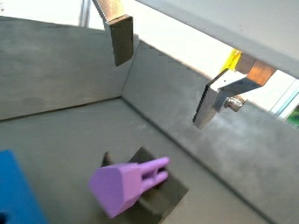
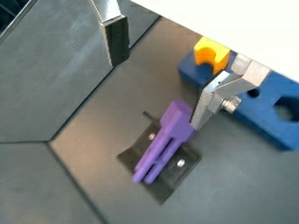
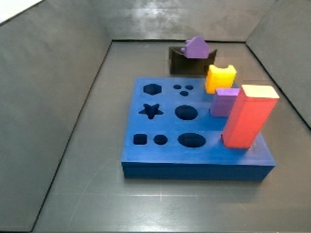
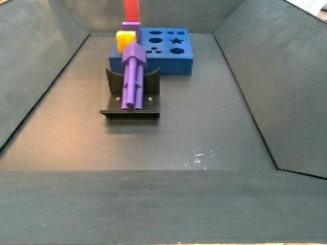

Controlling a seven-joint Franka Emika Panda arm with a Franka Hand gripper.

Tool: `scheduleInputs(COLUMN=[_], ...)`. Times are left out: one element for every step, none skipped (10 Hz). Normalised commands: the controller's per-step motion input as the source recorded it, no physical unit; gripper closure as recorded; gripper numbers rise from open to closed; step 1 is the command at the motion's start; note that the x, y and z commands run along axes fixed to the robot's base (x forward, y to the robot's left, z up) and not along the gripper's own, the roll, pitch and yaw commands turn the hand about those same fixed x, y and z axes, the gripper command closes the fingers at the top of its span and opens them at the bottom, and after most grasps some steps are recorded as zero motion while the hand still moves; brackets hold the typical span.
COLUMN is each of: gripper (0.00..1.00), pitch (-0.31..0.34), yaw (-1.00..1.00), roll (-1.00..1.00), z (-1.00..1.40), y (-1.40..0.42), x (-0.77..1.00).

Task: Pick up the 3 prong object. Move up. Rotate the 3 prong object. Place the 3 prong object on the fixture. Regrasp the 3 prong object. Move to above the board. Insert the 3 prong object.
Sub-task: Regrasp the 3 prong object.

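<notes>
Jaws apart and empty above the 3 prong object resting on the fixture, at 6 o'clock from the board; off-centre regrasp could tip it off

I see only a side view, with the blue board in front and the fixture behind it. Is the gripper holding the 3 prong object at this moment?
Observer: No. In a wrist view the gripper is open and empty, not touching the 3 prong object.
Operator: Where does the object lie?
Observer: In a side view it lies lengthwise on the fixture, one end pointing toward the board.
</notes>
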Motion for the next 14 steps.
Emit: scheduleInputs(gripper=[0.00, 0.00, 0.00, 0.00, 0.00, 0.00, 0.00, 0.00, 0.00, 0.00, 0.00, 0.00, 0.00, 0.00], pitch=[0.187, 0.211, 0.244, 0.271, 0.252, 0.215, 0.176, 0.134, 0.077, 0.040, 0.013, 0.006, -0.018, -0.024], yaw=[0.08, 0.11, 0.15, 0.20, 0.25, 0.27, 0.28, 0.28, 0.28, 0.26, 0.23, 0.21, 0.21, 0.18], roll=[1.00, 1.00, 1.00, 1.00, 0.83, 0.65, 0.48, 0.32, 0.22, 0.19, 0.19, 0.18, 0.18, 0.18], z=[-0.01, -0.01, -0.01, -0.01, -0.01, -0.01, -0.01, -0.01, 0.00, -0.01, -0.01, -0.01, -1.00, -1.00], y=[-0.04, -0.05, -0.05, -0.05, -0.06, -0.06, -0.06, -0.05, -0.05, -0.05, -0.06, -0.06, 0.04, 0.04], x=[0.12, 0.12, 0.12, 0.13, 0.14, 0.15, 0.17, 0.18, 0.18, 0.16, 0.14, 0.13, 0.05, 0.05])
